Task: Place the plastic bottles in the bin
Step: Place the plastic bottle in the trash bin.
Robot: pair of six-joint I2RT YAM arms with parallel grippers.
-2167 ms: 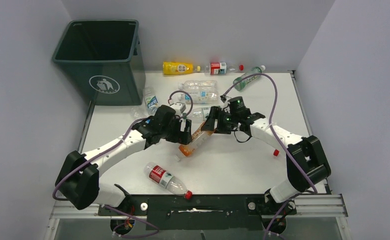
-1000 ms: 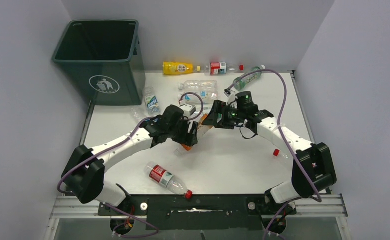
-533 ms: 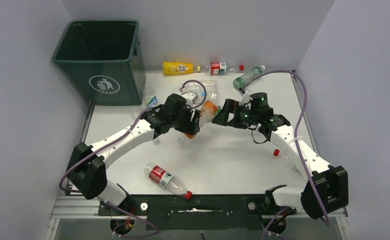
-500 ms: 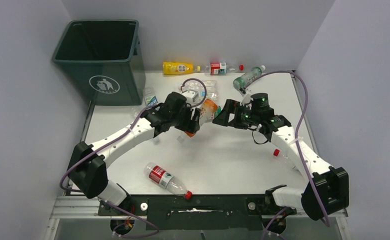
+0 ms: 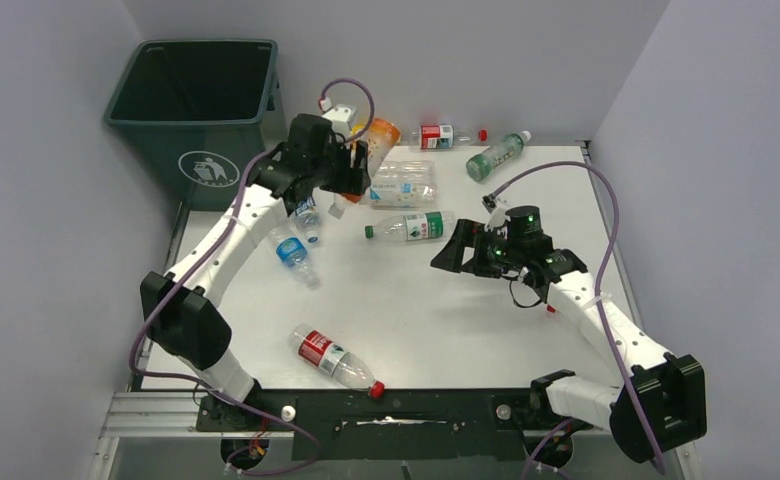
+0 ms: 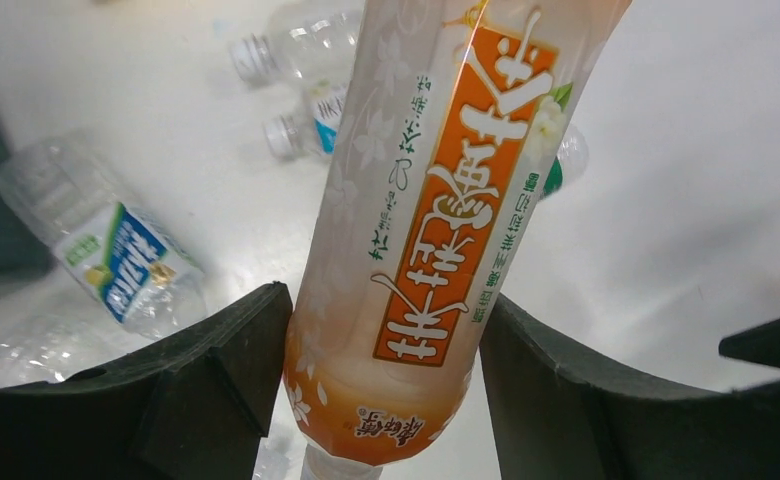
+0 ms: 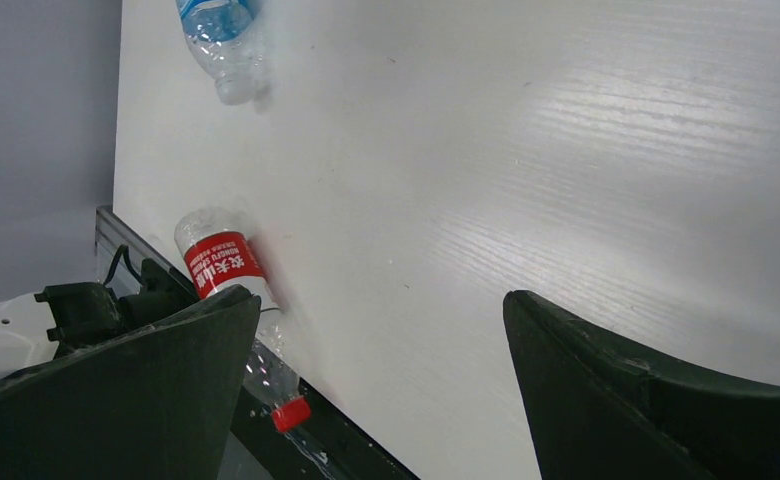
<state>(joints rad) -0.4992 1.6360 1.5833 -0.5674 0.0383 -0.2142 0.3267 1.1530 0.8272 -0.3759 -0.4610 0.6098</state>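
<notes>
My left gripper [image 5: 359, 168] is shut on an orange-labelled bottle [image 5: 382, 134], held above the table just right of the dark green bin [image 5: 191, 110]. In the left wrist view the bottle [image 6: 446, 200] fills the gap between both pads [image 6: 221, 370] near its neck end. My right gripper [image 5: 444, 258] hangs open and empty over the table's middle right, and its wrist view shows only bare table between the fingers [image 7: 166, 380]. Other plastic bottles lie around: a green-labelled one [image 5: 413, 226], clear ones [image 5: 401, 182], two blue-labelled ones [image 5: 294, 252] and a red-labelled one [image 5: 331, 357].
More bottles lie along the back edge, a red-labelled one [image 5: 441, 135] and a green one [image 5: 496, 155]. The bin stands off the table's back left corner, its rim well above the tabletop. Grey walls close in on both sides. The red-labelled front bottle [image 7: 221, 265] lies by the near edge.
The left arm has lifted the orange bottle and swung it back and left toward the bin. The right gripper let go of it, opened wide and drew back to the right.
</notes>
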